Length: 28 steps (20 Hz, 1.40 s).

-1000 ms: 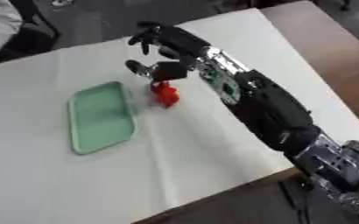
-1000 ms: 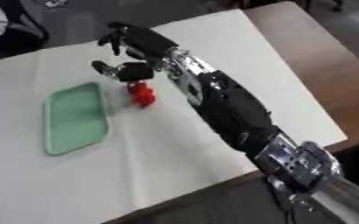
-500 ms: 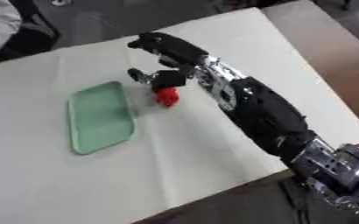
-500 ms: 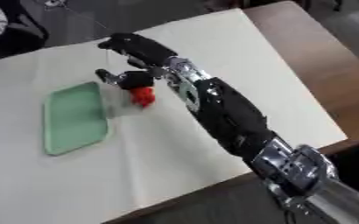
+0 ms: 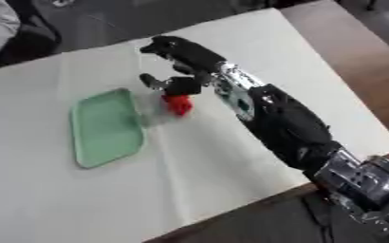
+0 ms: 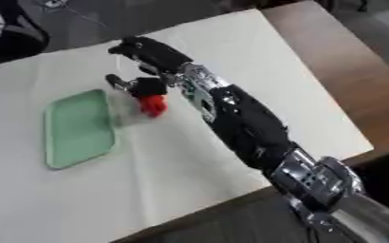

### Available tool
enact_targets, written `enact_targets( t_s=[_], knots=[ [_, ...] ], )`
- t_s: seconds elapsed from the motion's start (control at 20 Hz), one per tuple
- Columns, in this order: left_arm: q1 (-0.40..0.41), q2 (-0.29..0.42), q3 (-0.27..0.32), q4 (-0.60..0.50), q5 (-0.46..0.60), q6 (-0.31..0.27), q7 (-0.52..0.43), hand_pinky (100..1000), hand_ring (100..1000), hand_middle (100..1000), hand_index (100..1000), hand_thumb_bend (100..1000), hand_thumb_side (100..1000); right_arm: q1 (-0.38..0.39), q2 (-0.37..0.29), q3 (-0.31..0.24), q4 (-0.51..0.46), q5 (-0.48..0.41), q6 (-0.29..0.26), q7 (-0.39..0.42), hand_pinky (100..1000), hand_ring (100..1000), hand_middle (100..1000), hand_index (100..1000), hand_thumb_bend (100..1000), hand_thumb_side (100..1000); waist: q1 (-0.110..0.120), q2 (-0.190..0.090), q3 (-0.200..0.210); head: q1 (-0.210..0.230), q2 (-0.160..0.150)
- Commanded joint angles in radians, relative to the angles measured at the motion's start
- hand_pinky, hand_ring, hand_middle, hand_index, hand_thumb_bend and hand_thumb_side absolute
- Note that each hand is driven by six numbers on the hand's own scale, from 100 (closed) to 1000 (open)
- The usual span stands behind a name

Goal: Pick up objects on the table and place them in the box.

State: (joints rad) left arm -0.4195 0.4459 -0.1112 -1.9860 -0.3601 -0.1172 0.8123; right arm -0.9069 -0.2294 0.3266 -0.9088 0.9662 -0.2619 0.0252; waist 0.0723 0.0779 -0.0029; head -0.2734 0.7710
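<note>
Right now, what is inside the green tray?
Nothing shows inside the green tray; its floor looks bare. The red object is beside its right rim, on the white table, under the right hand. Whether the hand grips it cannot be seen.

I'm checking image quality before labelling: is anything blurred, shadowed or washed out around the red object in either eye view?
Left eye view: soft all over, the red object has fuzzy edges and a faint shadow toward the green tray. Right eye view: similarly soft; the right hand reads as a dark mass, finger detail lost; no strong glare.

bare table [image 5: 231,171] around, red object [image 5: 180,104] just beside green tray [image 5: 105,128]
</note>
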Motion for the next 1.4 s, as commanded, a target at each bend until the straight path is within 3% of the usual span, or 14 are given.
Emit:
enact_targets(
  t_s=[0.05, 0.5, 1.4],
  knots=[
    [-0.009, 0.015, 0.005, -0.014, 0.002, -0.001, -0.002, 425, 433, 589, 680, 414, 767, -0.01, -0.014, -0.019, 0.028, 0.047, 0.001, -0.015, 999, 1000, 874, 957, 263, 1000, -0.001, -0.014, 0.0, -0.001, -0.001],
    [-0.01, 0.017, 0.004, -0.014, 0.005, -0.001, -0.003, 424, 433, 589, 680, 413, 767, -0.013, -0.007, -0.04, 0.083, 0.105, -0.023, -0.046, 984, 1000, 836, 950, 292, 996, 0.002, -0.014, -0.002, 0.003, -0.001],
    [-0.048, -0.016, 0.001, -0.014, 0.011, -0.015, -0.005, 431, 436, 590, 680, 413, 764, -0.044, -0.002, -0.075, 0.183, 0.246, -0.041, -0.108, 959, 1000, 864, 937, 321, 986, 0.014, 0.006, 0.023, -0.021, -0.011]
  ],
)
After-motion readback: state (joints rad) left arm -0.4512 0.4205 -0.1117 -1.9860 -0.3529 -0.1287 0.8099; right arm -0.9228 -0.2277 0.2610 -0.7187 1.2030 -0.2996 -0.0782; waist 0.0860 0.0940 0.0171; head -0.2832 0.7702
